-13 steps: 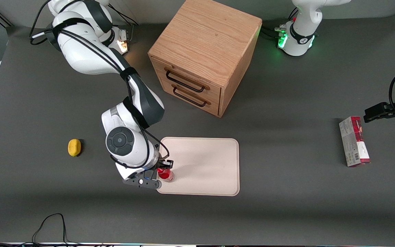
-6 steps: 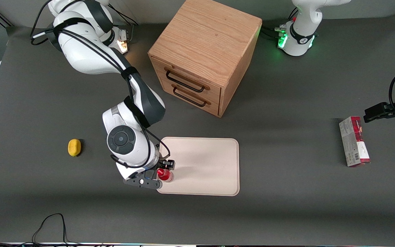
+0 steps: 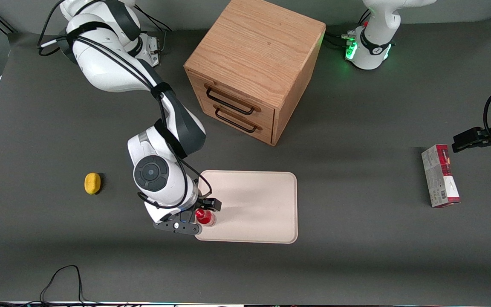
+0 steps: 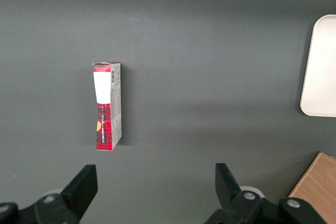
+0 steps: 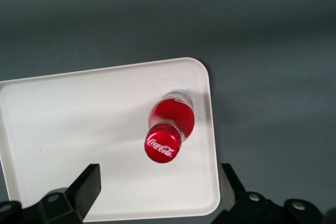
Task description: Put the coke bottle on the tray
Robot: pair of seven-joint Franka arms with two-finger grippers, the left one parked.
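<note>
We see the coke bottle (image 5: 170, 123) standing upright on the tray (image 5: 79, 129), our tool (image 3: 203, 214) above it, fingers spread wide and holding nothing.

The small glossy red plastic coke bottle (image 5: 170, 124) has a red cap with white script and a clear base. It stands on the flat cream rectangular tray (image 3: 262, 213), plain and unpatterned. The black two-fingered claw (image 5: 160, 187) hangs above the bottle, spread wide, on a white arm with dark grey bands. The matte surface (image 3: 356, 256) is dark grey. The light oak wooden drawer cabinet (image 3: 252, 68) shows wavy grain and black handles. The small sponge-like lump (image 3: 92, 183) is yellow. The slim rectangular carton (image 4: 107, 106) is red and grey with a white panel.
</note>
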